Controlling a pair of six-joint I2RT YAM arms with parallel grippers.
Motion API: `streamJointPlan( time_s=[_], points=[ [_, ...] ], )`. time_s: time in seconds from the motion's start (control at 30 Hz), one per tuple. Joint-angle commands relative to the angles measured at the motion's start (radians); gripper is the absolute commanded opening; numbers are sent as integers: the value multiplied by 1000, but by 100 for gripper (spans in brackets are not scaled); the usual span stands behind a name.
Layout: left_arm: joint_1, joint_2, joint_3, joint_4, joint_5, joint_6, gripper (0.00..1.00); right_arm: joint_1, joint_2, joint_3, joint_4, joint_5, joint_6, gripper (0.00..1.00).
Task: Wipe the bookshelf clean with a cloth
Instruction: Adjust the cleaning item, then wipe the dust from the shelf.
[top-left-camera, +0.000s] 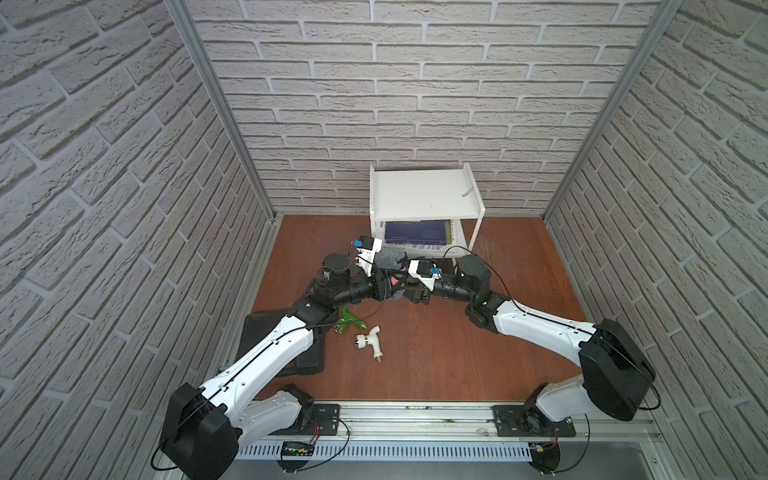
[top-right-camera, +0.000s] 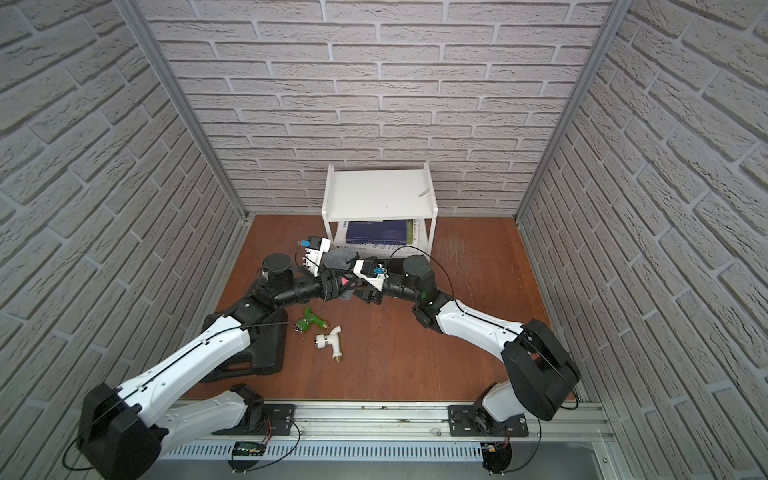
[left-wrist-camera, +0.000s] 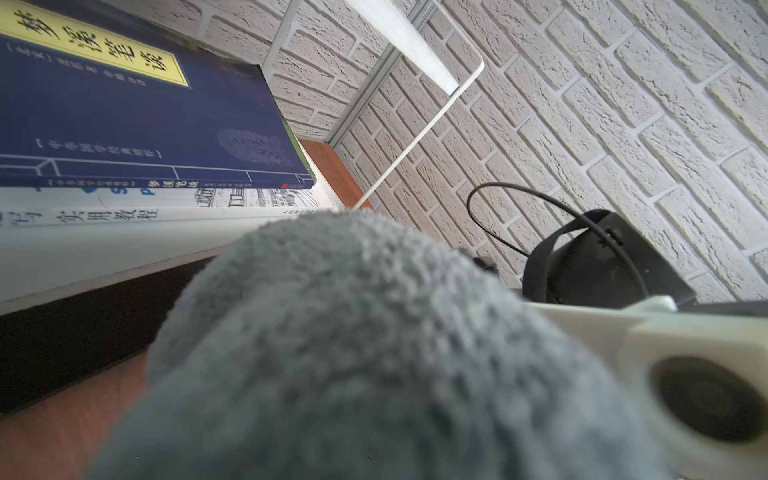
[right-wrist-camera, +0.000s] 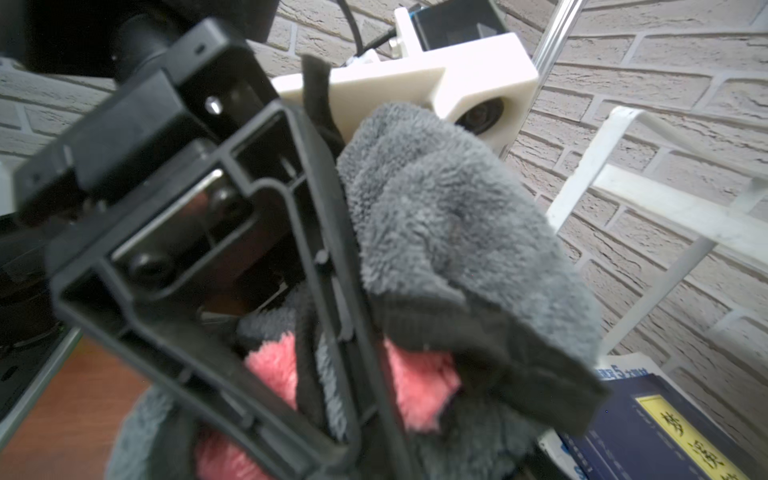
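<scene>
My two tools meet nose to nose above the brown surface, and the cloth is bunched between and on top of them, lifted off the surface. My left tool is buried in it. From my left wrist the grey pile fills everything just ahead of the tool and hides both fingers, so I cannot tell whether that tool is clamped on the cloth or only carries it draped. From my right wrist I see one black ribbed finger of the left tool right in front of me. Grey fleece is heaped against its far side, the dark hem is folded over, and the pink reverse shows through and below the frame. My right tool sits at the same bundle. Its fingers are out of sight in its own wrist view and too dark in both top views, so I cannot tell its state either. The bookshelf stands just beyond both tools, against the brick wall, with a small grey scrap on its white top tier towards my right tool's side. On the lower tier, close ahead of the left tool, a dark blue book lies flat on a white book. Behind my left tool lie a green fitting, a white tap and, under the arm, a black case.
</scene>
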Motion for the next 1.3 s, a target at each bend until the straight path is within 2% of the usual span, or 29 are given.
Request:
streamJointPlan(
  time_s=[0.0, 0.03, 0.07, 0.17, 0.2, 0.27, 0.33, 0.4, 0.47, 0.57, 0.67, 0.73, 0.8, 0.93, 1.0, 1.07, 1.17, 1.27],
  points=[
    [37, -22, -46, 20, -41, 10, 51, 14, 2, 46, 91, 115, 19, 17],
    [56, -49, -62, -31, -124, 20, 54, 12, -11, 45, 61, 178, -5, 7],
    [78, -84, -78, -77, -207, 39, 58, 12, -25, 49, -3, 251, -32, 3],
    [162, -205, -145, -163, -397, 73, 69, 12, -58, 98, -291, 483, -143, 3],
    [202, -233, -170, -145, -397, 83, 73, 13, -54, 112, -380, 533, -194, 3],
    [269, -260, -198, -76, -310, 91, 76, 29, -24, 144, -499, 575, -256, 3],
    [290, -215, -172, 9, -186, 123, 78, 64, 46, 207, -530, 606, -235, 3],
    [282, -147, -114, 40, -135, 166, 81, 100, 120, 279, -515, 656, -182, 3],
    [273, -82, -65, 66, -133, 198, 84, 133, 202, 392, -549, 726, -159, 3],
    [265, -6, -4, 105, -130, 224, 82, 157, 265, 504, -688, 924, -171, 3],
    [254, 52, 70, 73, -137, 271, 77, 125, 228, 452, -759, 1055, -214, 3],
    [250, 89, 111, 55, -145, 298, 74, 106, 186, 405, -789, 1078, -225, 3],
    [247, 128, 151, 48, -133, 313, 70, 110, 170, 393, -796, 1044, -232, 3],
    [237, 201, 208, 43, -108, 322, 59, 160, 240, 491, -789, 828, -109, 3],
    [235, 218, 219, 43, -119, 319, 56, 186, 277, 561, -814, 795, -78, 3],
    [234, 229, 233, 26, -120, 322, 53, 182, 276, 564, -831, 858, -68, 2],
    [237, 239, 240, 19, -110, 348, 50, 130, 215, 475, -829, 994, -70, 2],
    [243, 251, 244, 13, -100, 346, 49, 75, 137, 404, -860, 1062, -75, 3]
  ],
)
